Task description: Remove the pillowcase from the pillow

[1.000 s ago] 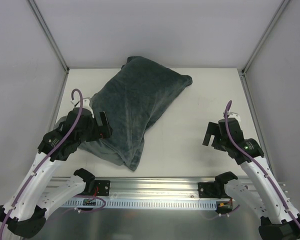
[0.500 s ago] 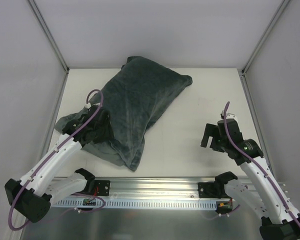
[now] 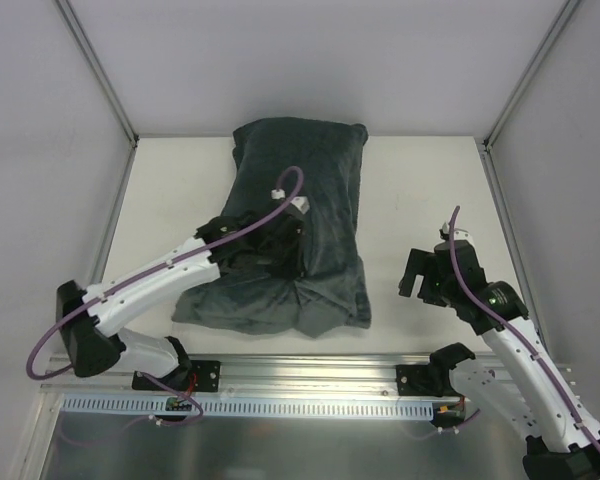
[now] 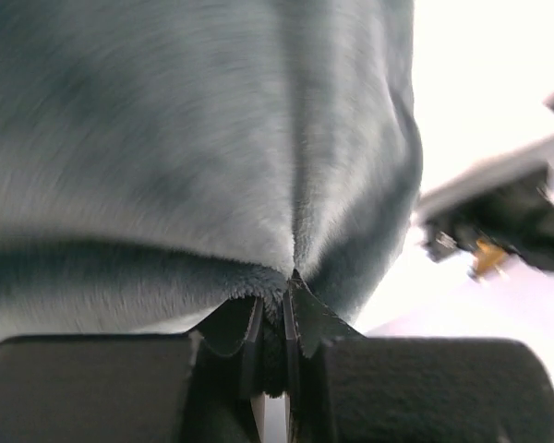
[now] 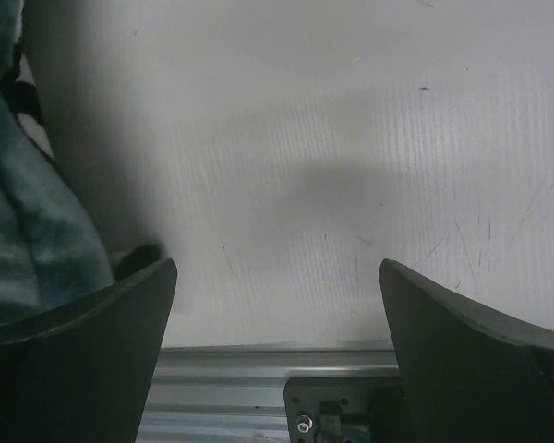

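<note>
The pillowcase [image 3: 310, 180] lies mid-frame in the top view, with its long axis running top to bottom and its flatter end spread toward the bottom. The left gripper [image 4: 272, 321] is clamped on a fold of it. The right gripper [image 5: 277, 277], at lower right, gapes wide over the table [image 5: 351, 138].

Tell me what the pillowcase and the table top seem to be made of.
The pillowcase looks like soft plush or velvety fabric, dark grey-teal: its nap shows light and dark streaks and it gathers into folds. The table top seems a hard, smooth white sheet, perhaps laminate or painted board: fine scratches show in the right wrist view.
</note>
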`<state>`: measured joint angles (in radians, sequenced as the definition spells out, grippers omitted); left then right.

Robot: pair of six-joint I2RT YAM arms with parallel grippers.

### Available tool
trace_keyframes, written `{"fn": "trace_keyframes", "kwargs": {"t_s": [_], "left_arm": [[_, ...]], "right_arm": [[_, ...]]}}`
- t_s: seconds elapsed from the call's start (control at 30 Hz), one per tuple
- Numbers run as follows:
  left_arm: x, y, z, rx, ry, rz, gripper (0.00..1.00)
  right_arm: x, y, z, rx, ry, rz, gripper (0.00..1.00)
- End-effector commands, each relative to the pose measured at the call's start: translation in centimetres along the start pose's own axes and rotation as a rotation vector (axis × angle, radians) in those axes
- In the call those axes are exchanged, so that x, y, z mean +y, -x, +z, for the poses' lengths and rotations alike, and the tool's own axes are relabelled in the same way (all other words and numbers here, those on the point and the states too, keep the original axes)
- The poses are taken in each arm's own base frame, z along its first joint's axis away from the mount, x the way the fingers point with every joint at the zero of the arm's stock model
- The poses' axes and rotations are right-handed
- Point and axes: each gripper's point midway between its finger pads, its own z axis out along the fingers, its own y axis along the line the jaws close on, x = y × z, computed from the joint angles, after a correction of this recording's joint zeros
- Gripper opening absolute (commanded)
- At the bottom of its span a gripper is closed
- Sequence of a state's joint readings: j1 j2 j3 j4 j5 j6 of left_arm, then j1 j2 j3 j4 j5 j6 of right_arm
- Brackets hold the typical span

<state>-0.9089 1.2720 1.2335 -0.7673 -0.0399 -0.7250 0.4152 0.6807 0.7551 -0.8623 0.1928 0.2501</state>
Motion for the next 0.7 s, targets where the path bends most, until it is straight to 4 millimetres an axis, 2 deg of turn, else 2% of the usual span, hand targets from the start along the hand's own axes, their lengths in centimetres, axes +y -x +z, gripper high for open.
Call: {"fn": "trace_keyframes", "kwargs": {"t_s": [0.0,0.03,0.07,0.1,0.13,0.2,0.27,0.43,0.53,0.63,0.67], "left_arm": [[-8.5,1.2,-0.8,-0.002,-0.227,0.084,0.00],[-9.1,1.3,-0.9,0.005,-0.244,0.097,0.00],[-9.5,1.3,-0.8,0.016,-0.260,0.135,0.11],[-10.0,1.6,-1.3,0.008,-0.281,0.156,0.34],[-10.1,1.8,-1.9,-0.002,-0.295,0.172,0.81],[-9.8,1.8,-2.6,-0.020,-0.302,0.220,0.97],[-9.1,1.9,-3.7,-0.046,-0.299,0.255,0.99],[-5.5,2.1,-5.7,-0.123,-0.193,0.295,0.91],[-3.1,2.4,-6.0,-0.156,-0.115,0.309,0.90],[-0.5,3.2,-5.2,-0.153,-0.058,0.239,0.99],[0.4,3.2,-4.6,-0.140,-0.039,0.216,0.99]], "right_arm": [[0.8,0.5,-0.5,-0.007,0.031,0.019,0.96],[0.8,0.7,-0.7,-0.009,0.030,0.017,0.96],[0.9,0.9,-0.9,-0.016,0.034,0.017,0.96],[0.7,0.8,-1.1,-0.010,0.027,0.009,0.96],[0.6,0.9,-1.3,-0.011,0.022,0.004,0.96],[0.4,1.2,-1.9,-0.017,0.015,-0.008,0.96],[0.3,1.5,-2.6,-0.027,0.015,-0.011,0.96],[1.2,2.3,-4.0,-0.042,0.064,-0.013,0.96],[2.2,2.6,-4.7,-0.036,0.114,-0.015,0.96],[3.8,2.4,-5.1,-0.018,0.188,-0.005,0.96],[4.6,2.1,-5.1,-0.006,0.225,-0.003,0.96]]}}
